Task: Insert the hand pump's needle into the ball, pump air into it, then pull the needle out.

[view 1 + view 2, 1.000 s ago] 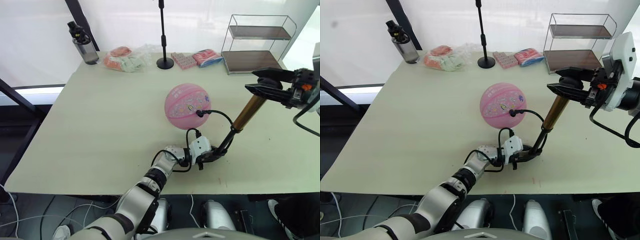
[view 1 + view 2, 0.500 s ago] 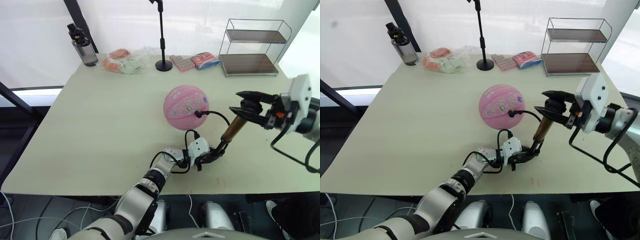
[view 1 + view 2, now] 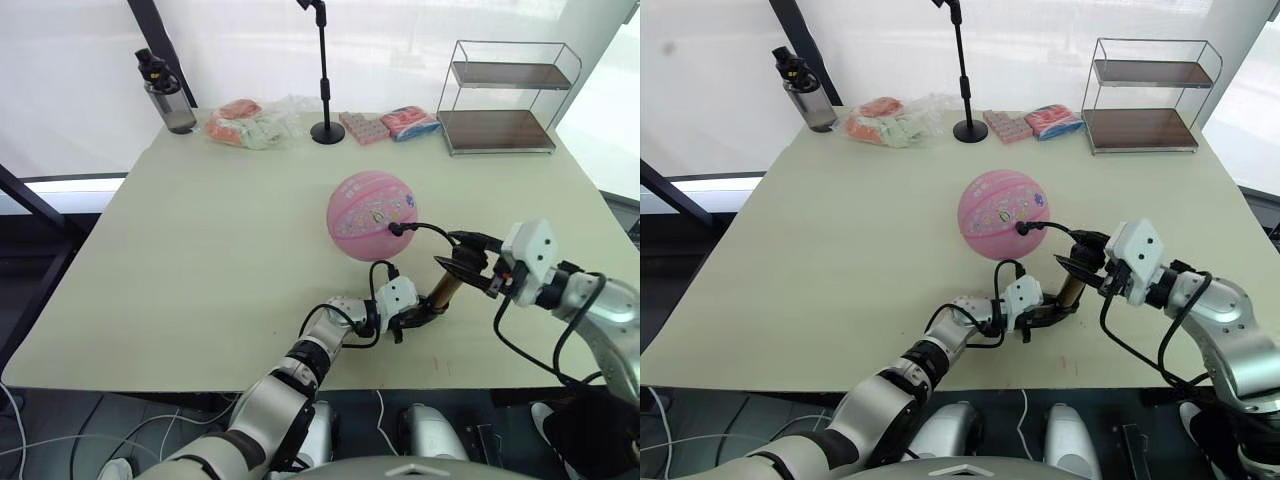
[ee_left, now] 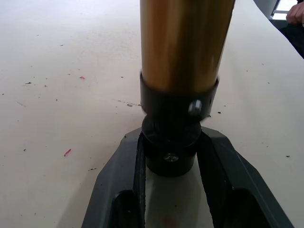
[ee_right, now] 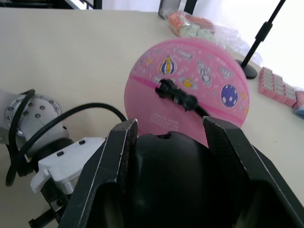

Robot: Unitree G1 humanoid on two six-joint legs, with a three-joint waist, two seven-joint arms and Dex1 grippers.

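Note:
The pink ball (image 3: 372,215) rests mid-table. The needle's black fitting (image 5: 175,93) sits pressed into the ball's side; the pin itself is hidden inside. A thin black hose (image 3: 432,231) arcs from it to the hand pump (image 3: 445,288), which stands tilted right of the ball. My left gripper (image 4: 175,142) is shut on the pump's black bottom cap (image 4: 176,123), low on the table below the gold barrel (image 4: 185,42). My right gripper (image 5: 171,130) is shut on the black handle (image 5: 175,180), pressed down close to the barrel.
Along the table's far edge stand a water bottle (image 3: 160,90), snack packets (image 3: 250,120), a black stand pole (image 3: 325,70), pink packs (image 3: 365,125) and a wire shelf (image 3: 505,95). The table's near edge (image 3: 200,375) lies just behind my left gripper.
My right gripper has pushed the handle down and in toward the barrel, so much less of the pump's length shows. My left gripper and the ball have stayed put.

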